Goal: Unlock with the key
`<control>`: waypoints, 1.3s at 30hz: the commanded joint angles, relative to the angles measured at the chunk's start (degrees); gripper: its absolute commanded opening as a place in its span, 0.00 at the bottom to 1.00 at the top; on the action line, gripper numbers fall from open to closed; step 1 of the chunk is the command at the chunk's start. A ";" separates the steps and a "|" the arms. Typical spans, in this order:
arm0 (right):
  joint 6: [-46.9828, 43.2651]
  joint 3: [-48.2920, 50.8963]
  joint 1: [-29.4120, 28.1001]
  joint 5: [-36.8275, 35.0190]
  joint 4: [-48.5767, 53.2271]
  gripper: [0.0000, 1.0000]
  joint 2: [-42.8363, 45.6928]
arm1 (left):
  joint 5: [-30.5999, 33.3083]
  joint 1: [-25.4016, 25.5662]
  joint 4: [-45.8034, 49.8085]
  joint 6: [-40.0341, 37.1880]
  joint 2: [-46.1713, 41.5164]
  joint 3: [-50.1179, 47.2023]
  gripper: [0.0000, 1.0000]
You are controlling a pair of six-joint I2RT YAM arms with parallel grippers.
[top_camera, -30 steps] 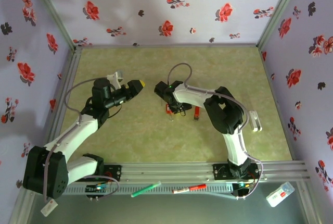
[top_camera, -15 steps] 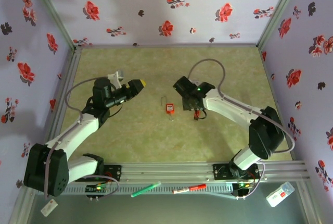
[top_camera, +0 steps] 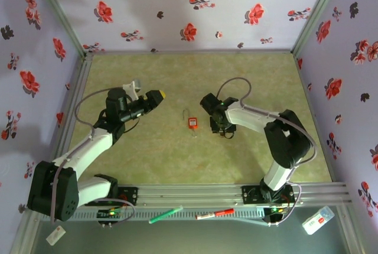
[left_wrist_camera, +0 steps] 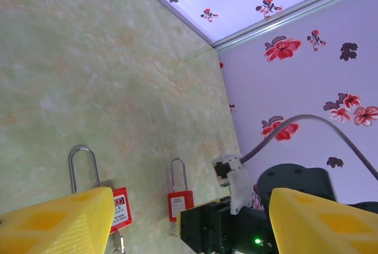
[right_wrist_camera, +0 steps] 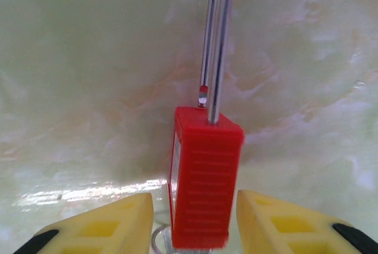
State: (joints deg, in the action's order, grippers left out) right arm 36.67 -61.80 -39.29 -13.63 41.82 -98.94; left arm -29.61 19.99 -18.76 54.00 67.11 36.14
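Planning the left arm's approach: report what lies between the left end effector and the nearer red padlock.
Only bare table, seen in the top view, separates the left end effector from that padlock.

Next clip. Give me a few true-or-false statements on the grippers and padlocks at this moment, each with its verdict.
1. The right gripper has a red padlock between its open fingers. True.
2. The left gripper is shut on a key. False: it is open, with nothing between its fingers.
3. A second padlock lies on the table, apart from both grippers. True.
4. The padlock at the right gripper has a black shackle. False: its shackle is silvery metal.
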 commanded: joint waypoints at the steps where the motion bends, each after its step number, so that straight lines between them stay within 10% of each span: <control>1: 0.87 -2.00 0.57 -2.24 0.17 0.42 -2.54 | -0.97 0.23 -0.04 -0.65 -1.11 -0.54 0.70; 9: 0.16 -3.68 1.64 -5.18 0.11 0.38 -5.32 | -0.97 -0.05 0.49 -1.28 -1.57 -0.98 0.70; 18: -2.42 -4.34 1.53 -2.74 0.89 0.05 -3.75 | -0.92 -0.48 0.97 -1.88 -2.07 -1.72 0.70; 26: -9.23 -3.14 1.90 14.69 0.91 0.00 7.49 | -0.68 -0.65 -0.78 -1.38 -2.55 -3.67 0.70; 39: -12.68 -3.42 6.24 30.26 1.25 0.00 -0.33 | -0.24 -0.65 0.90 -2.92 -4.60 -4.45 0.70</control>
State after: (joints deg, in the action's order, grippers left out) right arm 25.63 -64.66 -33.74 12.27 41.85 -97.65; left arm -29.56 19.81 -18.28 53.30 64.18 31.75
